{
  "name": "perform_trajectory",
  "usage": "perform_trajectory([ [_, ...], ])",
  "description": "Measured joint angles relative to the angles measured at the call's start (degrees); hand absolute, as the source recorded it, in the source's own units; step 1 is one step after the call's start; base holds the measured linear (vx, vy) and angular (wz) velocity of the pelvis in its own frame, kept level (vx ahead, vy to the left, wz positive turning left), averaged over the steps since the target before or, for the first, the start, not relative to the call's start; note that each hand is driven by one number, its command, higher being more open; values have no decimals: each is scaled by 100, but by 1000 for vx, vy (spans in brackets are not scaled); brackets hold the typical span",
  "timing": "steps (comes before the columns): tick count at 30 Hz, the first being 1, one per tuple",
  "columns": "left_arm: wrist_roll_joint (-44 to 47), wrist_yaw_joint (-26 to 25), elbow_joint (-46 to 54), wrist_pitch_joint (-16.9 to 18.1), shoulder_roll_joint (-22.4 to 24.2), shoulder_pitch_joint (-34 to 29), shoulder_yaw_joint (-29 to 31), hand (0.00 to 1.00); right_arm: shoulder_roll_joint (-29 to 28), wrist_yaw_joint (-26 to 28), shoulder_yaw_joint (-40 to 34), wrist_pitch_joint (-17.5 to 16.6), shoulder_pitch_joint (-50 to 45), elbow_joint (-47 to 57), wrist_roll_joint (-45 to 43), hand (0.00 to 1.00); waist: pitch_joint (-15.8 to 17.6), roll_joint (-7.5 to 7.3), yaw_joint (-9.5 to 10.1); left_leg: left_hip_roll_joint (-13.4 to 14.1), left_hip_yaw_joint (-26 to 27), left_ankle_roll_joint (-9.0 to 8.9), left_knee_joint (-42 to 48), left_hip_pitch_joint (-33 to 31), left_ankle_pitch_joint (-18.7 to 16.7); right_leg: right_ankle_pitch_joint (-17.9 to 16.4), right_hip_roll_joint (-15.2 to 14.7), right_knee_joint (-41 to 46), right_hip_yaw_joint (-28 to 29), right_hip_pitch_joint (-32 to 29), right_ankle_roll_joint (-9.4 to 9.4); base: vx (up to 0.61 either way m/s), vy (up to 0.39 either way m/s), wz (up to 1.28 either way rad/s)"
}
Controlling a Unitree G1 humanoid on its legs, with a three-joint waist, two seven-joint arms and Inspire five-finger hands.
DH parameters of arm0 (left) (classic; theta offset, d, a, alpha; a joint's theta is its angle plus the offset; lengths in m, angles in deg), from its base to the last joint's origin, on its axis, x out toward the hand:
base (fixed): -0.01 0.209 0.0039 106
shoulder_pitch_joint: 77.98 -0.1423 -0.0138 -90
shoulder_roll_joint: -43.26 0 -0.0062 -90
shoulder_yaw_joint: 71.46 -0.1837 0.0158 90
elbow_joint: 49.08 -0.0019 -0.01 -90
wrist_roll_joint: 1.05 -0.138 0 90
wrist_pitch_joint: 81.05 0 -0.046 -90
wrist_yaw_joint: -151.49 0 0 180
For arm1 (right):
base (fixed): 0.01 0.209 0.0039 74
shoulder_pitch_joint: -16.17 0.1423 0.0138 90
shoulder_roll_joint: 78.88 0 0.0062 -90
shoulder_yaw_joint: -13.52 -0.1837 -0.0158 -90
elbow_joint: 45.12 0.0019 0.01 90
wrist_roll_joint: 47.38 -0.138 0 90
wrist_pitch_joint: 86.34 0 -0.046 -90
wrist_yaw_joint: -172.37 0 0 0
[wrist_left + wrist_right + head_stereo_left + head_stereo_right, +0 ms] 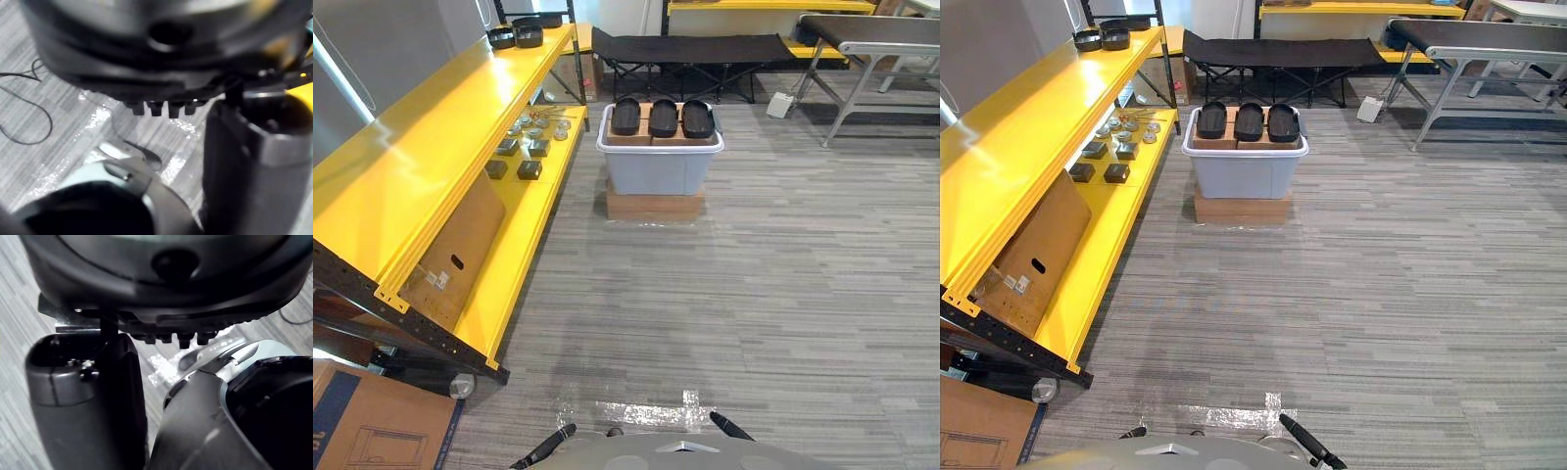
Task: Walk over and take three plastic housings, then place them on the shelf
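Observation:
Three black plastic housings (663, 117) lie side by side on brown boxes inside a grey bin (661, 168), a few steps ahead on the carpet. At the left runs a long yellow shelf (431, 127), and at its far end more black housings (514, 37) rest on the top board. My left hand (244, 161) hangs at my side above the floor, relaxed and holding nothing. My right hand (83, 396) hangs the same way, thumb straight, with nothing in it.
The bin stands on a flat cardboard box (654, 206). Small dark and silver parts (529, 147) and a leaning cardboard sheet (450, 255) occupy the lower shelf board. A black cot (695, 49) and a grey conveyor table (871, 34) stand beyond the bin. A carton (372, 421) sits near left.

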Motion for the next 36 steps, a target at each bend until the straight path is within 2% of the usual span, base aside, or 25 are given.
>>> perform_trajectory([
  [4, 66, 71, -22, 195, -9, 112, -25, 100, -32, -18, 4, -267, 98, -3, 72, 100, 10, -34, 11, 3, 26, 28, -227, 125, 110, 6, 31, -104, 3, 30, 11, 74, -13, -5],
  [9, 368, 64, 447, 489, -20, 139, -68, 100, -292, -98, 172, -625, 535, 426, 188, 100, 140, -215, 31, -11, 29, 26, -247, 132, 117, 28, 28, -173, -5, 48, 48, 10, -2, -1],
  [18, 942, 30, 822, 1033, 273, 229, -152, 100, -314, 13, 373, -677, 857, 670, 170, 100, 173, -198, 48, -60, 18, 32, -254, 151, 121, 29, -25, -173, -52, 80, 58, -6, 2, 1],
  [24, 611, 51, 1003, 1100, 321, 66, -284, 100, -385, 17, 374, -691, 615, 670, 140, 100, 183, -191, 47, -70, 11, 35, -274, 178, 123, 29, -39, -170, -68, 110, 58, -26, -4, 1],
  [28, 252, 185, 1015, 1190, 315, 12, -334, 100, -453, 63, 377, -854, 487, 676, 183, 100, 187, -191, 47, -69, 118, 34, -278, 235, 120, 36, -40, -154, 41, 116, 69, -42, -1, -12],
  [36, 153, 24, 1015, 1188, 297, 18, -402, 100, -459, 22, 376, -920, 410, 669, 203, 100, 194, -188, 29, -79, 294, 31, -281, 252, 76, 84, -48, -187, 198, 89, 138, -37, 4, -11],
])
